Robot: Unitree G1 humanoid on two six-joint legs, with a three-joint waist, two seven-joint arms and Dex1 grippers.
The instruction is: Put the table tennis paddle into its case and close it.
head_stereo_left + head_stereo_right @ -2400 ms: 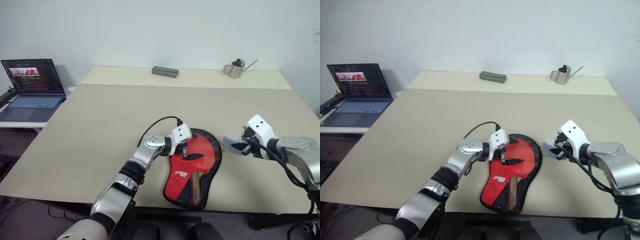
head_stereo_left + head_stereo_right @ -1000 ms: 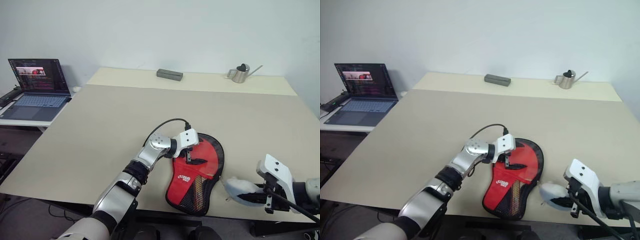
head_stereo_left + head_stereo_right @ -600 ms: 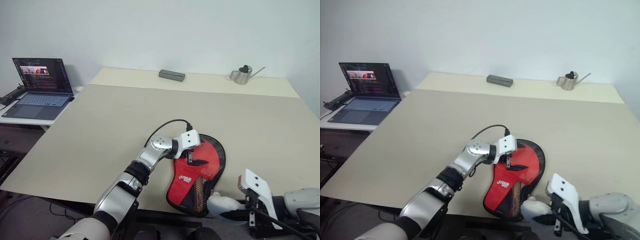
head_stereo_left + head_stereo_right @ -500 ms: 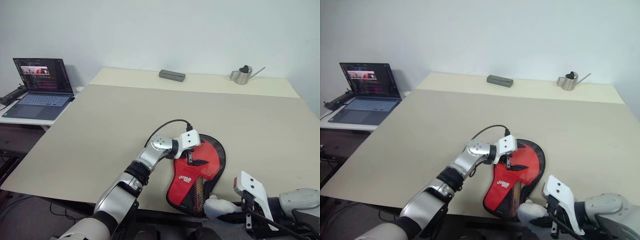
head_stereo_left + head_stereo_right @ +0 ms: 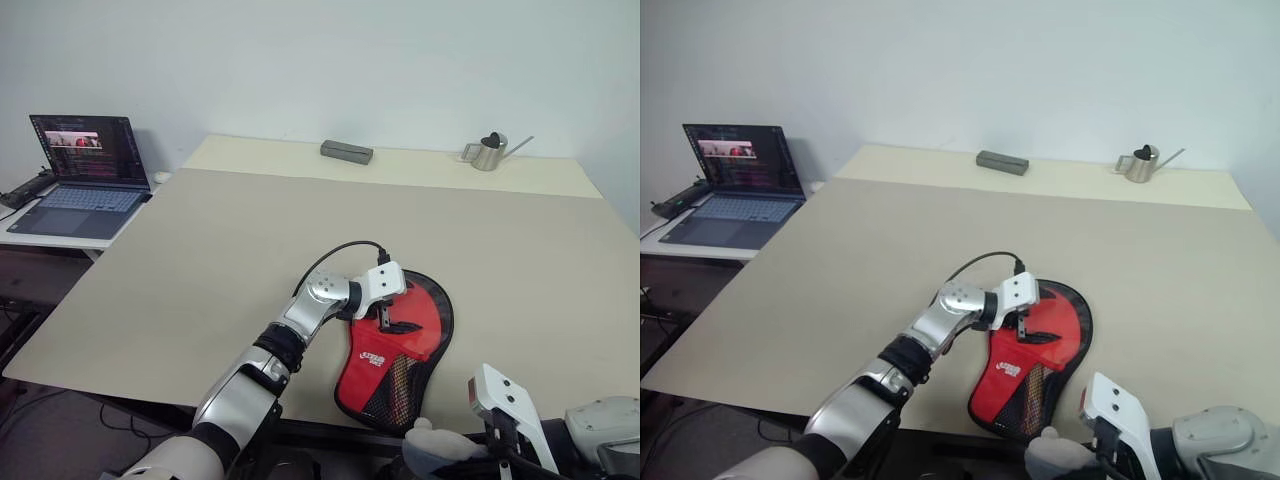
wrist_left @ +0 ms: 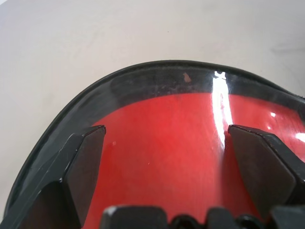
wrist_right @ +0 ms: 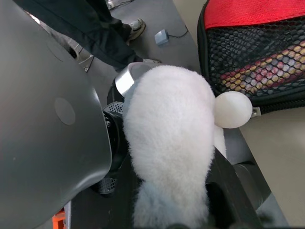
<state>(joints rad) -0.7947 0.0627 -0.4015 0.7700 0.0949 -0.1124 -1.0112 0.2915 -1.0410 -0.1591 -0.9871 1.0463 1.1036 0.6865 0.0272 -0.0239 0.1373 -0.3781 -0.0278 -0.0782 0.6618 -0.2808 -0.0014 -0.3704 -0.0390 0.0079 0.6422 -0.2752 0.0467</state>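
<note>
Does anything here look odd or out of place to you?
Yes: the right gripper is shut on a white fluffy plush charm, holding it off the table's near edge, beside the case. A fuzzy thing looks odd next to the paddle gear. The case also hangs slightly over that edge.

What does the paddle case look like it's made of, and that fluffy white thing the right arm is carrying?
The case looks like soft fabric and plastic: a glossy red panel, black piping and an open black mesh pocket through which the striped handle shows. The fluffy white thing looks like plush or fleece, with a dense fuzzy pile; exact fibre unclear.
</note>
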